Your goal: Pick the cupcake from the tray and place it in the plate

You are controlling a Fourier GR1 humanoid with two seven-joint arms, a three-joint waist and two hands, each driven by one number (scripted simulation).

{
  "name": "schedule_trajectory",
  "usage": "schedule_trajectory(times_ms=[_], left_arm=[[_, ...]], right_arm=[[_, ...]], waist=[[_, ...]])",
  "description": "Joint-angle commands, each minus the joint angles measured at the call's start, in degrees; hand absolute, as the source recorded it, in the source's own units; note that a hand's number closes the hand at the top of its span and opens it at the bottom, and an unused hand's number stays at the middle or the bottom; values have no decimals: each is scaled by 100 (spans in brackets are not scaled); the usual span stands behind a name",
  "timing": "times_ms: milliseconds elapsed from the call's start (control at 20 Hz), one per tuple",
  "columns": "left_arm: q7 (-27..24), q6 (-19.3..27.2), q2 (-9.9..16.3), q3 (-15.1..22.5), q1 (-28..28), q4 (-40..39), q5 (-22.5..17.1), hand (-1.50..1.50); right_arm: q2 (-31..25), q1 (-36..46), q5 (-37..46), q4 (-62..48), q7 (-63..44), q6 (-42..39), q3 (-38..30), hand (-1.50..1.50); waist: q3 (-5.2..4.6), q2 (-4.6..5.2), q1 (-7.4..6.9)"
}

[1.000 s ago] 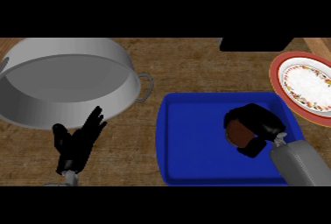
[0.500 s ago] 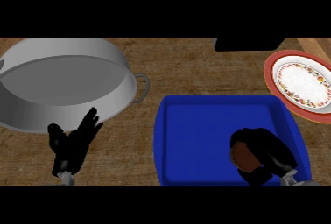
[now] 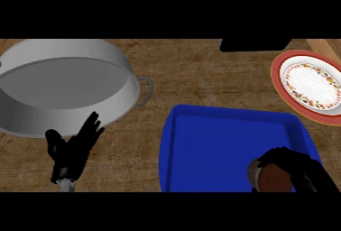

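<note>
The cupcake point(image 3: 272, 177), brown with a pale wrapper, shows at the lower right of the blue tray point(image 3: 220, 144). My right hand point(image 3: 300, 167) is curled round it from the right and hides part of it. The plate point(image 3: 310, 85), white with a red and orange patterned rim, lies at the far right of the counter, beyond the tray's far right corner. My left hand point(image 3: 73, 149) rests open, fingers up, at the lower left, in front of the pot.
A large grey metal pot point(image 3: 63, 90) with a side handle fills the upper left, close to the tray's far left corner. A dark block point(image 3: 254, 44) sits at the top edge, left of the plate. Wooden counter point(image 3: 193, 76) shows between pot and tray.
My right hand has drawn back toward the lower edge with the cupcake in it, from mid tray to its near right corner. The left hand has stayed put.
</note>
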State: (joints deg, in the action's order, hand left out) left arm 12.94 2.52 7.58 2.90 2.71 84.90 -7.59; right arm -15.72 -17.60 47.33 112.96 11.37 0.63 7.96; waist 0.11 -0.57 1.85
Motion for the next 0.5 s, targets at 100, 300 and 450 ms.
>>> schedule_trajectory(times_ms=[100, 300, 450], left_arm=[[-29, -72, -30, 32, 77, -167, 17, 0], [-181, 34, -177, 171, 99, -202, 194, 0], [-333, -131, -107, 84, 82, -339, 109, 0]], right_arm=[[486, -405, -972, 1192, -494, 133, -635, 150], [715, -274, -1632, 554, -305, 456, -1346, 150], [359, 749, -2648, 323, -976, -78, -2213, 150]], waist=[[-14, 40, -86], [-9, 52, -138], [-12, 68, -209]])
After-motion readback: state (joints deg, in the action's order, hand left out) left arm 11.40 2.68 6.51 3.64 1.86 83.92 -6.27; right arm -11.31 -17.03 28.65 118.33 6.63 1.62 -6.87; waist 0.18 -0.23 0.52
